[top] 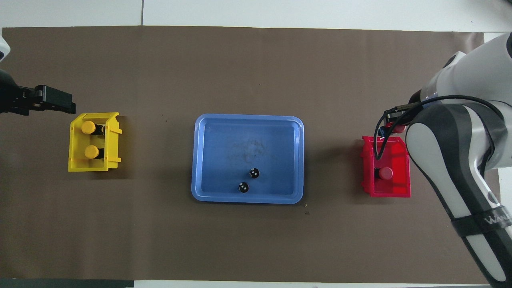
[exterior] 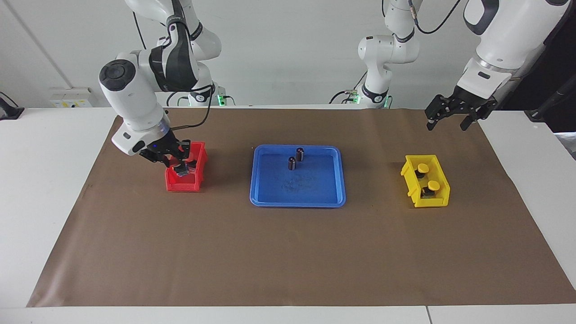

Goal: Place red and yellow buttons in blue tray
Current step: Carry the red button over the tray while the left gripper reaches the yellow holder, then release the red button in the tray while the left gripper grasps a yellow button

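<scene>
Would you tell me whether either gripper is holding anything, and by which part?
The left gripper holds nothing, hanging open above the yellow bin. The right gripper is above the red bin, holding a red-capped button between its fingers.

The surface [exterior: 54, 189] is white, covered by a plain brown sheet [exterior: 288, 252]; the tray [exterior: 270, 198] is blue, with two dark cylinders [exterior: 296, 159] standing in it, each showing small white dots on top in the overhead view; one bin [exterior: 183, 184] is red; another bin [exterior: 432, 200] is yellow, holding two yellow-capped buttons [exterior: 428, 177] on dark bases; a red-capped button [top: 385, 173] sits in the red bin; both arms are white with black pincers.
</scene>
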